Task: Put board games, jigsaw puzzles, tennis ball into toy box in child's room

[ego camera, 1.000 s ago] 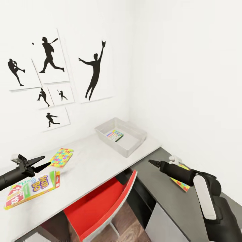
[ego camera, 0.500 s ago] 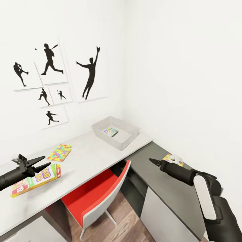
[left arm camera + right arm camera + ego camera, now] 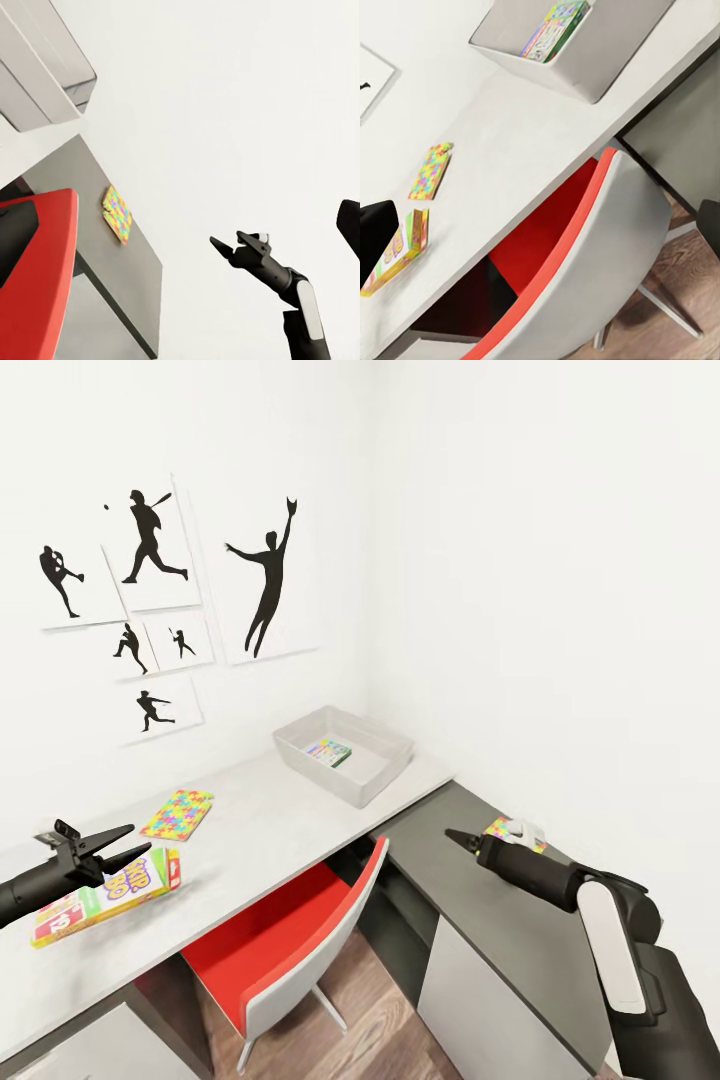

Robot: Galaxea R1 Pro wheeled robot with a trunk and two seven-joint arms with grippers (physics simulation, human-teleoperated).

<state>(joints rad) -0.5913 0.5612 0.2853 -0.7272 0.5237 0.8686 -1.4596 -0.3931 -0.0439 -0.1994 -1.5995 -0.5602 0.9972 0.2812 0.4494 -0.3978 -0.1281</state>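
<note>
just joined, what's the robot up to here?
Nothing is held. Left gripper hangs open over the SKIP-BO box on the table; right gripper is open above the cabinet, near one puzzle. The other puzzle lies on the table. The toy box holds one game.

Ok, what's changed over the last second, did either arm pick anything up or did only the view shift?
Only the view shifted: between the first two pictures the camera drew back, so the toy box, the table and the red chair look smaller; since then almost nothing. Nothing was taken or let go. The left gripper hangs open above the SKIP-BO box; the right gripper holds nothing. Both jigsaw puzzles lie as before.
</note>
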